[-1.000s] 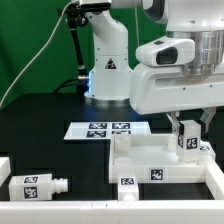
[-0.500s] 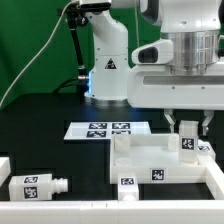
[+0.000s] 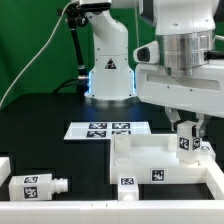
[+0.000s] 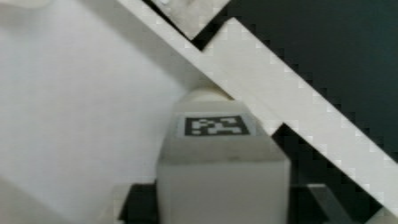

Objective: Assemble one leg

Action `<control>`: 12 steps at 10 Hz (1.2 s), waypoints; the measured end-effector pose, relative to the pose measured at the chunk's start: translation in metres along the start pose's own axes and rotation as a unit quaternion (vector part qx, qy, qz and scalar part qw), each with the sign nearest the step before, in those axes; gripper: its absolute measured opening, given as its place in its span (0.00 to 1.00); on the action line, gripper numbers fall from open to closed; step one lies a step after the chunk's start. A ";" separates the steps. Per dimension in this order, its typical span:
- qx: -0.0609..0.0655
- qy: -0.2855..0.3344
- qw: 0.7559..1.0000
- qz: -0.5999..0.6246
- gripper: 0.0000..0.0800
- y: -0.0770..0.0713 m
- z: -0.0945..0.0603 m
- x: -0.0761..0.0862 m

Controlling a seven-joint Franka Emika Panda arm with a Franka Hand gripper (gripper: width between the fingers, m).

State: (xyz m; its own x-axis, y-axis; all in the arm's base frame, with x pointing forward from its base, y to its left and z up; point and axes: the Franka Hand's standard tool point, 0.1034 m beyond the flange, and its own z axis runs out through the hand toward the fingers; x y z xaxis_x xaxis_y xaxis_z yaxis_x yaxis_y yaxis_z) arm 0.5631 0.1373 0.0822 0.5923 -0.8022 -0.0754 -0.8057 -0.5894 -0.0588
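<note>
A leg (image 3: 185, 143), a small white post with a tag, stands upright on the near right corner of the large flat white square piece (image 3: 150, 162). My gripper (image 3: 186, 132) comes down from above and is shut on this leg. In the wrist view the leg (image 4: 221, 150) fills the middle with its tag facing the camera, and a dark finger (image 4: 146, 205) shows on each side of it. Its lower end and the socket are hidden. Another leg (image 3: 38, 186) lies on its side at the exterior view's lower left.
The marker board (image 3: 108, 129) lies flat behind the square piece. The robot base (image 3: 108, 72) stands at the back. A small tagged white part (image 3: 127, 184) sits in front of the square piece. A white part (image 3: 4, 164) shows at the left edge.
My wrist has turned about its vertical axis over the leg. The leg has stayed at the same corner of the square piece.
</note>
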 end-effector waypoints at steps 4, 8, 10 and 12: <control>0.000 -0.001 1.000 -0.006 0.39 0.000 0.000 0.000; -0.004 0.004 0.987 -0.161 0.80 -0.001 0.000 -0.001; -0.004 0.004 0.972 -0.234 0.81 -0.001 0.000 -0.001; -0.004 0.003 0.955 -0.295 0.81 -0.001 0.000 -0.001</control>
State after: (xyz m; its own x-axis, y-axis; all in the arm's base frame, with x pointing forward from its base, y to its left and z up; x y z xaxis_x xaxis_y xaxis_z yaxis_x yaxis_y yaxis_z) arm 0.5637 0.1384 0.0826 0.9437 -0.3298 -0.0252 -0.3307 -0.9402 -0.0814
